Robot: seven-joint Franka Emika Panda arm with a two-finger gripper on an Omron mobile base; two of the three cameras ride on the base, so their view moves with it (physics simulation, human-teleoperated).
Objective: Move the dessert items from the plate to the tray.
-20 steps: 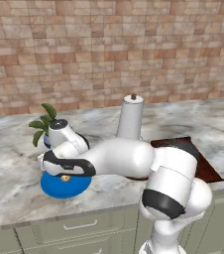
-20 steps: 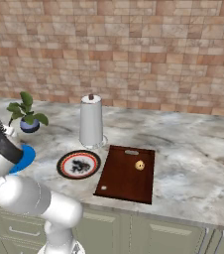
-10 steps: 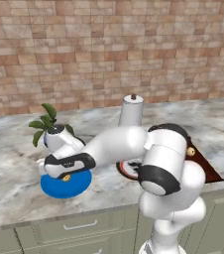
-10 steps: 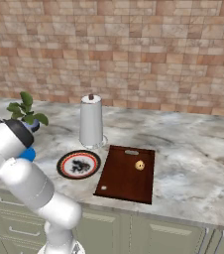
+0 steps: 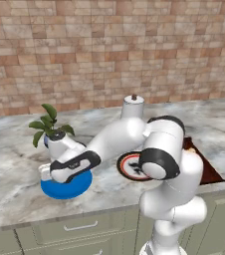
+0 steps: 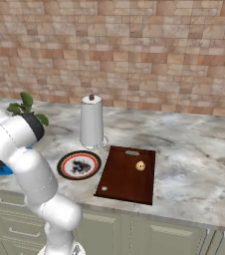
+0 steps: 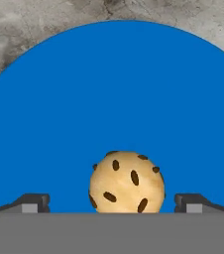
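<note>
A blue round plate (image 5: 68,190) lies on the counter's left, and its edge shows as a sliver (image 6: 3,171) behind my arm. One dessert item (image 7: 127,182), a golden-tan ball with dark specks, sits on that plate (image 7: 109,84). My gripper (image 7: 112,203) is open, low over the plate, with one fingertip (image 7: 32,202) on each side of the ball and apart from it. From the left base view the gripper (image 5: 50,178) points down at the plate and hides the ball. A second dessert item (image 6: 140,166) rests on the dark reddish-brown tray (image 6: 124,179), whose corner (image 5: 209,172) shows behind my arm.
A white round plate with a dark pattern and a black and red rim (image 6: 78,165) (image 5: 130,167) lies between the blue plate and the tray. A white paper-towel roll (image 6: 92,122) stands behind it. A potted plant (image 5: 50,127) stands just behind the blue plate. The brick wall closes off the back.
The arm's elbow and upper links have swung round while the hand stayed over the blue plate and sank a little. The gripper remains open.
</note>
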